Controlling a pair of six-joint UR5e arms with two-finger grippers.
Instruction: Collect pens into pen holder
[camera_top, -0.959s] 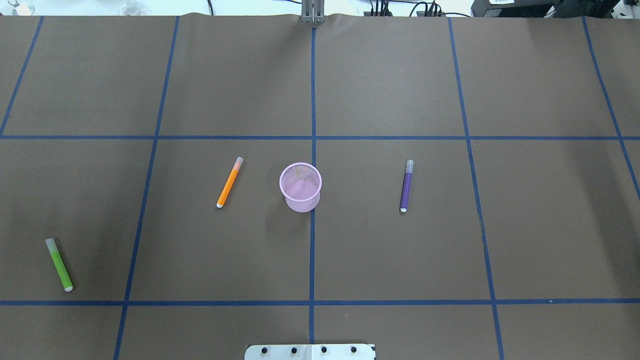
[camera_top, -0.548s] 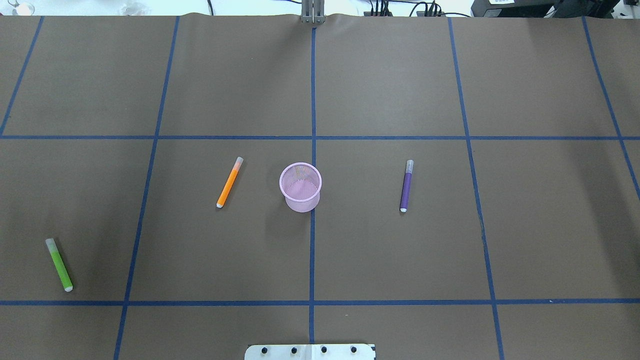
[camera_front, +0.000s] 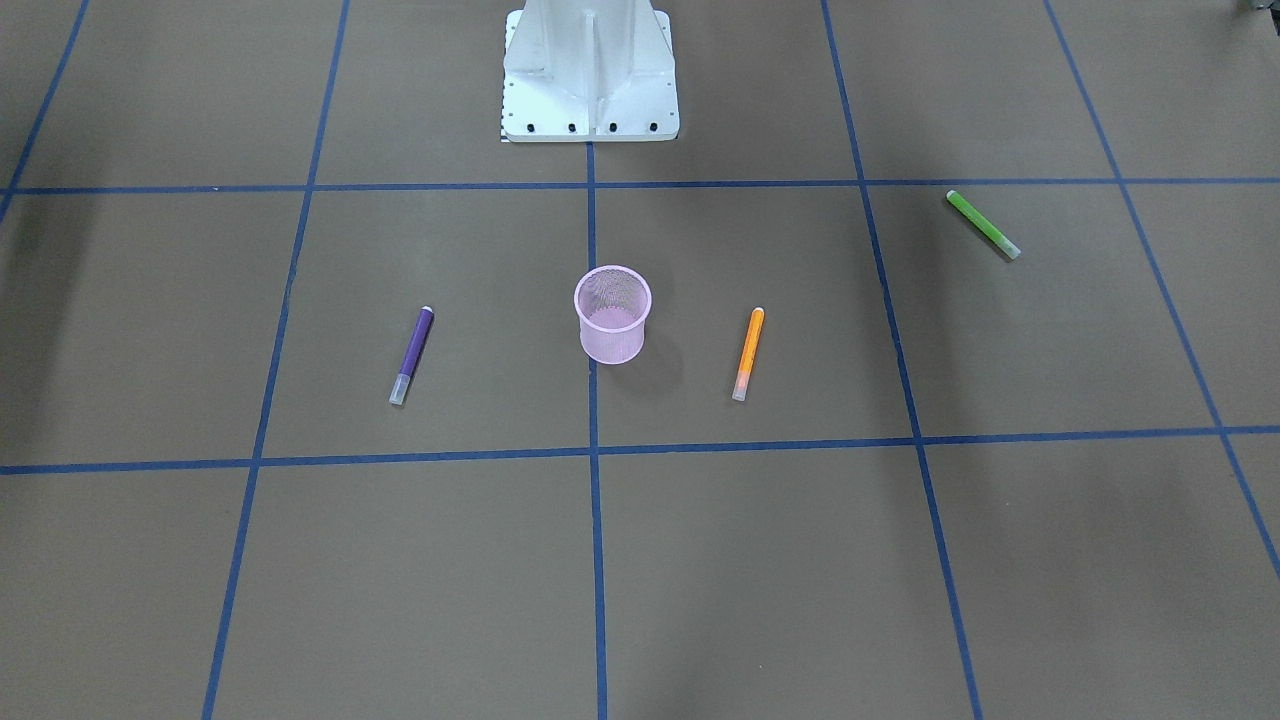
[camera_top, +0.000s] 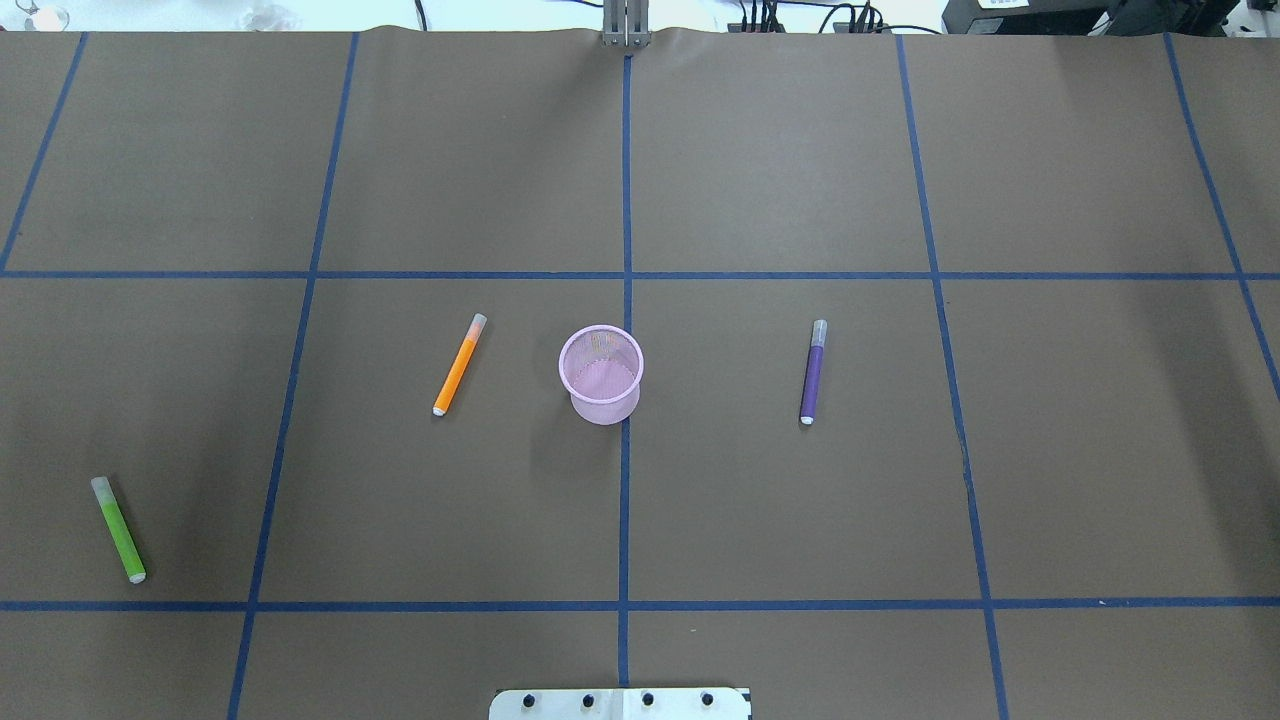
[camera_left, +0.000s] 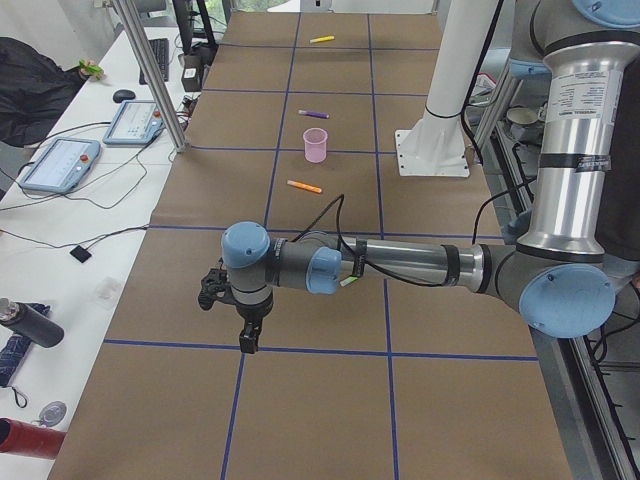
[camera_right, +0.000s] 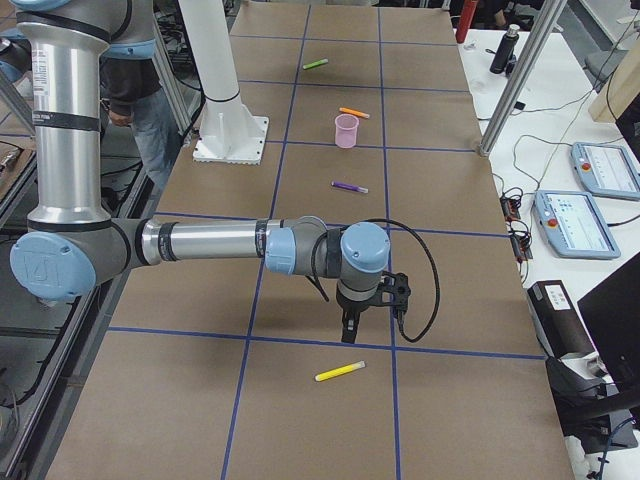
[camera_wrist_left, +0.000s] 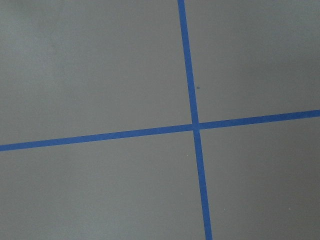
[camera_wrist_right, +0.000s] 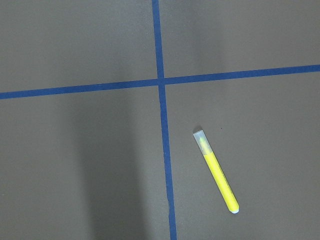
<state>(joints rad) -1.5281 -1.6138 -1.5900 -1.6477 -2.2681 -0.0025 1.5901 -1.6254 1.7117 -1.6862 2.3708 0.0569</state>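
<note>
Pens (camera_top: 459, 364) unmoved, all outside pen holder (camera_top: 605, 408); left claw (camera_left: 246, 343), right claw (camera_right: 348, 333): opening cannot tell.

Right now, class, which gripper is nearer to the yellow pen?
Right. The right gripper hangs close beside the yellow pen; the left gripper is at the opposite end, beyond the pen holder.

Pen holder (camera_top: 604, 408): small pink wire-mesh cup, round, upright, empty.
Orange pen (camera_top: 459, 365): lying flat, near the holder's left in the overhead view, translucent cap end toward that view's top.
Purple pen (camera_top: 813, 373): flat, farther off on the holder's right, cap likewise.
Green pen (camera_top: 118, 530): flat, well apart at lower left.
Yellow pen (camera_wrist_right: 216, 171): flat, whitish cap, seen in the right wrist view.
</note>
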